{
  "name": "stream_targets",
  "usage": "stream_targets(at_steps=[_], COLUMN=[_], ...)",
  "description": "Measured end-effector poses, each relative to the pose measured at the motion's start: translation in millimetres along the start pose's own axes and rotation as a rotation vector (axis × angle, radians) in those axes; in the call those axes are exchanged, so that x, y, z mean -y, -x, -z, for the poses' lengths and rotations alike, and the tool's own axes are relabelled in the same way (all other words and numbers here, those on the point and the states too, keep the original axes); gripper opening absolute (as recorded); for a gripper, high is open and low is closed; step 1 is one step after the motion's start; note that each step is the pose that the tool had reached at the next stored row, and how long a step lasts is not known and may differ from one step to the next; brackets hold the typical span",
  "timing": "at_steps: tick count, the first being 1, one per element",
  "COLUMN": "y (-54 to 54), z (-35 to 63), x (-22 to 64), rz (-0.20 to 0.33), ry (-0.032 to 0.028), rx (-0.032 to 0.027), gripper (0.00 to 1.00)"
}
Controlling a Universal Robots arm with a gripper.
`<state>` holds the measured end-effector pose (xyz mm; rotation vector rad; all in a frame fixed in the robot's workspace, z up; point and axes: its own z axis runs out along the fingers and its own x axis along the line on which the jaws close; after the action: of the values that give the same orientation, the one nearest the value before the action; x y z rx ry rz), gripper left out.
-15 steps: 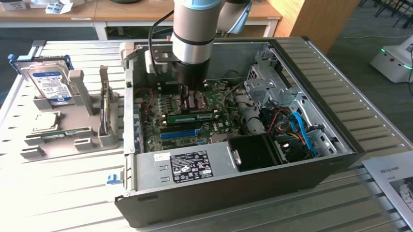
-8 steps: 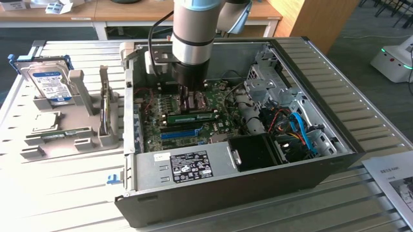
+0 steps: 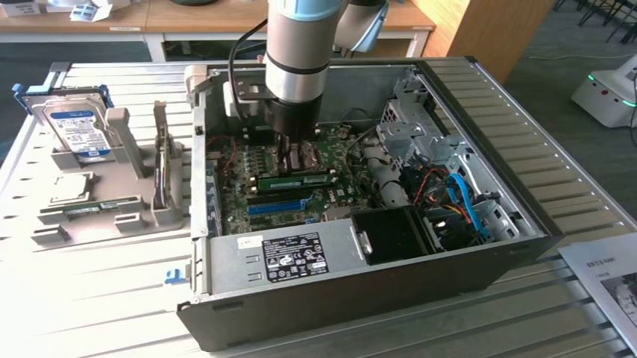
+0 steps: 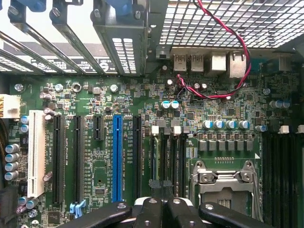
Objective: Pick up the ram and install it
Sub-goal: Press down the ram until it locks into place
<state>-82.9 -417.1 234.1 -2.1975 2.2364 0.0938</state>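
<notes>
The ram (image 3: 298, 181), a green stick with a pale label, stands on its long edge in a slot of the motherboard (image 3: 234, 195) inside the open computer case (image 3: 478, 257). My gripper (image 3: 289, 165) reaches straight down into the case, and its shut fingertips end right at the ram's top edge. Whether they pinch that edge or only rest on it I cannot tell. In the wrist view my gripper (image 4: 164, 202) has its dark fingers (image 4: 149, 209) pressed together over the narrow slots beside the processor socket (image 4: 223, 183).
A blue slot strip (image 4: 117, 156) and black slots lie beside the gripper. The case's metal walls, drive cage (image 3: 418, 119) and cables (image 3: 463, 198) hem the arm in. Outside, at the exterior view's left, a grey holder (image 3: 110, 216) carries a hard drive (image 3: 77, 130) and another green stick (image 3: 95, 206).
</notes>
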Motion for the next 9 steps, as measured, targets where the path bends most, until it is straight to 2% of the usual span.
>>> stream_targets(at_steps=[9], y=[-0.8], z=[-0.1], x=[0.0], rz=[0.000], ry=[-0.0001], rx=[0.0003], gripper=[0.10])
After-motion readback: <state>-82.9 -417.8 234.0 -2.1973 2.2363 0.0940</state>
